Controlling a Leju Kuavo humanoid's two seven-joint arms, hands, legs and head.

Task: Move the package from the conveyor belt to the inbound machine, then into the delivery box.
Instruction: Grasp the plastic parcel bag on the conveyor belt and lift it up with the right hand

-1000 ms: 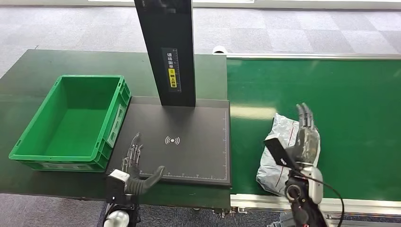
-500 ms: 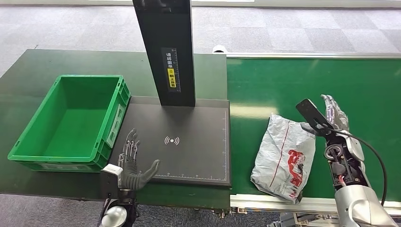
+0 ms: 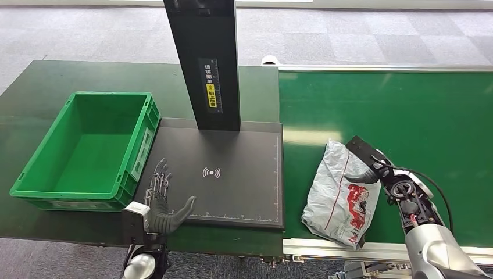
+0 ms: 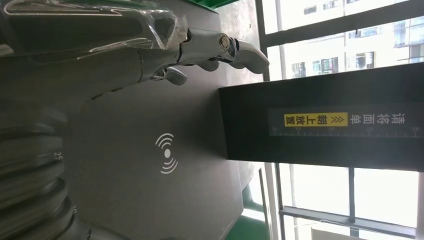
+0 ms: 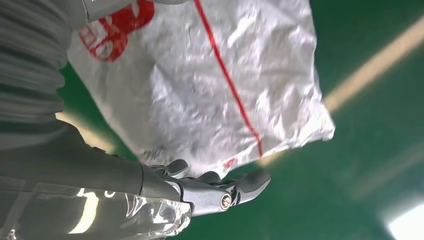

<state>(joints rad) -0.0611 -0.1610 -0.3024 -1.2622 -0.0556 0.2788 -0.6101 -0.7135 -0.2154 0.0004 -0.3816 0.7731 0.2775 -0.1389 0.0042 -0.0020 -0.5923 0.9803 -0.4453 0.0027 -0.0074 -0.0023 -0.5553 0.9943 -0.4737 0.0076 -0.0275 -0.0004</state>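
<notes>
A crumpled grey-white package point(image 3: 340, 195) with red print lies on the green conveyor belt point(image 3: 407, 110), near its front left corner. My right hand point(image 3: 372, 167) is at the package's right edge, its thumb lying on the top. In the right wrist view the fingers point(image 5: 215, 186) stretch out straight along the edge of the package point(image 5: 225, 75), not closed on it. My left hand point(image 3: 163, 200) hovers with fingers spread at the front left corner of the inbound machine's black plate point(image 3: 232, 192). The green delivery box point(image 3: 87, 145) stands empty to the left.
The machine's black column point(image 3: 203, 64) rises at the back of the plate, with a yellow label. A white wireless mark point(image 3: 212, 172) sits at mid-plate and shows beyond my left hand's fingers point(image 4: 215, 47). The dark table point(image 3: 35, 87) carries box and plate.
My right hand has swung in from the package's right side to its edge, thumb now on top. The package has shifted a little to the left. My left hand has barely moved.
</notes>
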